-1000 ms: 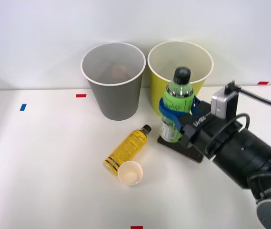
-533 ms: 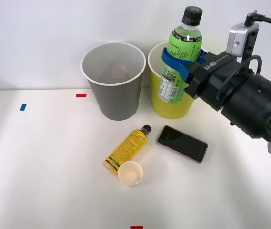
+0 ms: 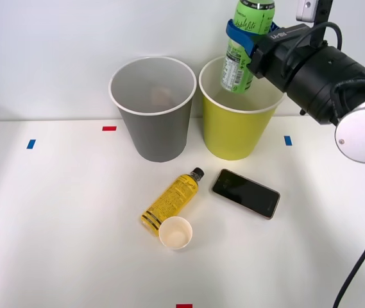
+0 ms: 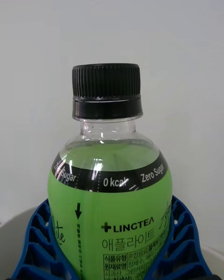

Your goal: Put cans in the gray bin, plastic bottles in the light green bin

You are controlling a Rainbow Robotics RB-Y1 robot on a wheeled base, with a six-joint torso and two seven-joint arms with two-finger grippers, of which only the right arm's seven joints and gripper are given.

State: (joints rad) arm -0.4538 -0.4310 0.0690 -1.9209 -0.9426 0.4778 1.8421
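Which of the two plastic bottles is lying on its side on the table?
The slim yellow-label bottle, lying beside the paper cup. The green-label bottle is held upright by the right gripper above the light green bin.

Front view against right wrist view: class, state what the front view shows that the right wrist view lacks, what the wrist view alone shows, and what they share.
Front view alone: the gray bin beside the light green bin, the yellow-label bottle lying on the table against a paper cup, and a phone.

Right wrist view alone: the green-label bottle's dark cap and its label print, close up.

Shared: the green-label bottle upright, clamped in the right pincer with blue ribbed fingers on either side. The front view places it above the light green bin.
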